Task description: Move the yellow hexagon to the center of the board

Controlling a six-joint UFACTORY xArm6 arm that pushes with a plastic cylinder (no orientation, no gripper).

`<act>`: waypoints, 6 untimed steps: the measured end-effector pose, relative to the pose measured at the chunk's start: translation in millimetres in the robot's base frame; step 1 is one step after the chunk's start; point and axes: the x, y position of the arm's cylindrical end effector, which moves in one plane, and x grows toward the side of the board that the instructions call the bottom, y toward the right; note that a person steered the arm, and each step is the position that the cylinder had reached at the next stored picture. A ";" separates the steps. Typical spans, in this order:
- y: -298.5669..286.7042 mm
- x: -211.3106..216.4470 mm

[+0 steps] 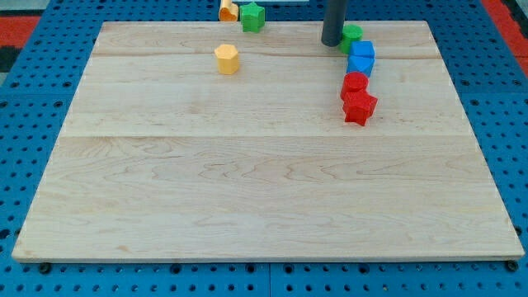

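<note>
The yellow hexagon point(227, 58) sits near the view's top of the board point(264, 198), well off to the view's left of my tip point(332, 41) and slightly lower in the view. Expect it to handle as a small, rigid, light block that slides easily on the smooth wood and spins if you catch a corner, so you want to press on the middle of a flat face. There is no pincer on this rig, so nothing is open, closed or gripping; you only have a plain rod that pushes. To send the hexagon toward the centre, you likely need my tip on its far upper-left side, pushing toward the view's bottom right.

Just beside my tip, on its right, a green block point(352, 34) touches or nearly touches the rod. Below that run two blue blocks point(361, 58) and two red blocks point(357, 97) in a column. At the top edge, left of my tip, sit an orange block point(228, 11) and a green star point(252, 16). A blue pegboard point(33, 165) surrounds the board.
</note>
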 end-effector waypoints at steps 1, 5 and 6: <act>11.7 0.0; -178.8 16.9; -194.6 52.3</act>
